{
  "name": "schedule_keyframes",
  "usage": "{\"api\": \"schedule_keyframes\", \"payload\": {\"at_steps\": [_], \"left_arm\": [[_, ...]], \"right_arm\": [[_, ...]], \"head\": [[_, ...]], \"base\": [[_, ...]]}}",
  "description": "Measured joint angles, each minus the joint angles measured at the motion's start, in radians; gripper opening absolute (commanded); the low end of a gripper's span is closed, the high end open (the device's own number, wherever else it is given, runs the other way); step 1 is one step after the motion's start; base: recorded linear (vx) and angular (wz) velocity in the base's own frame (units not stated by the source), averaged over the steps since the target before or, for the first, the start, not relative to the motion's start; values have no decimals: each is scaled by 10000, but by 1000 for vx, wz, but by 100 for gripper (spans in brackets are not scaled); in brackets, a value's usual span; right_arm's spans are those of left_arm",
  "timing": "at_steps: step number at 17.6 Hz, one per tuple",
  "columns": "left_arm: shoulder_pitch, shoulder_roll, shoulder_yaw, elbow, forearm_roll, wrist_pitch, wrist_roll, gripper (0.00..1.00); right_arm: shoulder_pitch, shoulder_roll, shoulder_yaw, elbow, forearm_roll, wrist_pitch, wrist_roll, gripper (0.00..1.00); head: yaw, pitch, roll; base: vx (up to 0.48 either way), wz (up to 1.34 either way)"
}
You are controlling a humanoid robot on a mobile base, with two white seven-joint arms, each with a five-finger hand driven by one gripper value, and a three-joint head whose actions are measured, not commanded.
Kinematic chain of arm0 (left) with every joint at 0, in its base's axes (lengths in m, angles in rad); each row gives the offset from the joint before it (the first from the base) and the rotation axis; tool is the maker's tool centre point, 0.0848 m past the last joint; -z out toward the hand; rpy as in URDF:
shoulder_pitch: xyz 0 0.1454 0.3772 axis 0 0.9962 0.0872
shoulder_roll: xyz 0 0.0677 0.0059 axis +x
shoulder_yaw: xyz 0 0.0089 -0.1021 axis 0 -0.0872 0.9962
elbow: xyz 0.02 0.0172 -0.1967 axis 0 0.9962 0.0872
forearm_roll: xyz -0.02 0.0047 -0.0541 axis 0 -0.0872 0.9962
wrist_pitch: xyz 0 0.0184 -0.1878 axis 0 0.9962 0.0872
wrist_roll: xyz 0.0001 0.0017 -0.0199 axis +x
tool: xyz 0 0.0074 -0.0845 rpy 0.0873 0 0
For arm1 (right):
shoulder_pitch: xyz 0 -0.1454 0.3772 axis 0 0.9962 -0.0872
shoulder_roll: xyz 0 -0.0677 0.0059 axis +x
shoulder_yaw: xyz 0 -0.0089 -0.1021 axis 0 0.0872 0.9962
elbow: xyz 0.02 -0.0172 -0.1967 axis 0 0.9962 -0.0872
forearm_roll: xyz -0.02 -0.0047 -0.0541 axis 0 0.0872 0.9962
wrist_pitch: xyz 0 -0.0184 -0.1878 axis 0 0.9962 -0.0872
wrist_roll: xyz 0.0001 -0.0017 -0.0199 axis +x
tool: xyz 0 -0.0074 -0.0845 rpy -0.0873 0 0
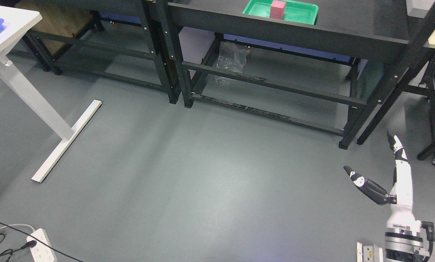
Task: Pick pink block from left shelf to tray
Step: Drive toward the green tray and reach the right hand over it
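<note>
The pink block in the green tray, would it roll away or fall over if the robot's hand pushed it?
The pink block probably won't roll: its faces look flat and its corners square. It stands fairly upright, so a high push might tip it. The green tray has a raised rim, likely stopping a slide.

A dark metal shelf (312,32) is standing on the grey floor (188,174). A green tray (301,14) is lying on the shelf top near its front edge, and a pink block (278,9) is standing upright in the tray.
</note>
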Motion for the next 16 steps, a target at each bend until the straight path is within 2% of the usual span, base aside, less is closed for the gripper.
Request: {"api": "schedule_keyframes", "payload": {"at_steps": [11,16], "left_arm": [[0,0,0,0,0,0,0,100],[0,0,0,0,0,0,0,100]], "right_arm": [[-141,-122,347,-6,2974,-67,-68,99],[-163,-159,411,-8,3737,-27,-397,99]], "head": [[0,0,0],[0,0,0]], "base": [[119,215],[177,-21]]}}
